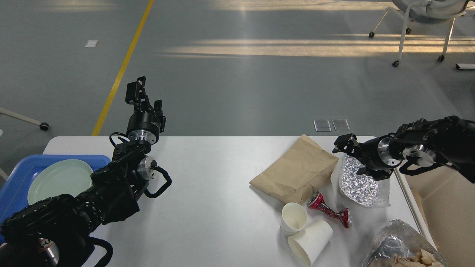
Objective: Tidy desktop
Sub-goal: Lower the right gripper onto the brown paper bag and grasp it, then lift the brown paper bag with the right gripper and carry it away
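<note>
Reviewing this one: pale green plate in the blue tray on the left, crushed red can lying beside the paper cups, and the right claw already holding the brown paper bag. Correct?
Not quite. In the head view the right claw holds nothing: it hovers open by the brown paper bag and the foil bag. The plate in the blue tray and the crushed can beside the paper cups are as you say.

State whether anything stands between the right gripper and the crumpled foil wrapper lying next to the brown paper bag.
Nothing visible does. The right gripper, jaws open, sits right at the foil wrapper's far end, with no object between them. The brown paper bag lies just to its left, off that path.
</note>
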### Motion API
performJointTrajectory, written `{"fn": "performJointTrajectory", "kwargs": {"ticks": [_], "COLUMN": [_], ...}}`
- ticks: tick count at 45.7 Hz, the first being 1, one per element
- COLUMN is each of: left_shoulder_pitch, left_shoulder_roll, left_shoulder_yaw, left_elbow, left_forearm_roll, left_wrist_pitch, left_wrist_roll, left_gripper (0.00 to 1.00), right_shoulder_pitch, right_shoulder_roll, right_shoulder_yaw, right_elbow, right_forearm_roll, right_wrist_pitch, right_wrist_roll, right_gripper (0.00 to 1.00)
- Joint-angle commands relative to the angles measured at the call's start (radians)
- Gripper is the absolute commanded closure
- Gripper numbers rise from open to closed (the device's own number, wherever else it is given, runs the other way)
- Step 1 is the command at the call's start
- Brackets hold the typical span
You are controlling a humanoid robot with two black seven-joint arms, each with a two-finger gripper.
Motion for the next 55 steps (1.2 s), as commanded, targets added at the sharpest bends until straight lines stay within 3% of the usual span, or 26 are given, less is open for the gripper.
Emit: {"fn": "performJointTrajectory", "kwargs": {"ticks": [1, 14, 24, 32, 37, 40, 43, 55], "left_shoulder_pitch": [0.001, -0.001, -0.001, -0.001, -0.001, -0.001, -0.001, 0.001], "left_shoulder_roll": [0.000, 0.000, 0.000, 0.000, 0.000, -0.002, 0.000, 0.000], "left_shoulder_yaw": [0.000, 0.000, 0.000, 0.000, 0.000, 0.000, 0.000, 0.000], "left_elbow": [0.000, 0.000, 0.000, 0.000, 0.000, 0.000, 0.000, 0.000], "left_forearm_roll": [0.000, 0.000, 0.000, 0.000, 0.000, 0.000, 0.000, 0.000], "left_wrist_pitch": [0.000, 0.000, 0.000, 0.000, 0.000, 0.000, -0.001, 0.000], "left_wrist_roll": [0.000, 0.000, 0.000, 0.000, 0.000, 0.000, 0.000, 0.000], "left_gripper": [0.02, 0.02, 0.02, 0.02, 0.02, 0.02, 0.02, 0.02], "right_shoulder_pitch": [-0.028, -0.105, -0.200, -0.205, -0.205, -0.205, -0.205, -0.193], "right_shoulder_roll": [0.030, 0.105, 0.157, 0.156, 0.156, 0.156, 0.156, 0.154], "right_shoulder_yaw": [0.045, 0.124, 0.220, 0.220, 0.218, 0.218, 0.218, 0.212], "right_elbow": [0.002, -0.038, -0.129, -0.132, -0.130, -0.130, -0.130, -0.124], "right_forearm_roll": [0.013, 0.044, 0.043, 0.038, 0.029, 0.027, 0.023, 0.012], "right_wrist_pitch": [0.007, -0.019, -0.146, -0.138, -0.129, -0.129, -0.129, -0.129], "right_wrist_roll": [-0.010, -0.033, -0.033, -0.029, -0.028, -0.029, -0.029, -0.028], "right_gripper": [0.00, 0.00, 0.00, 0.08, 0.32, 0.69, 0.98, 1.00]}}
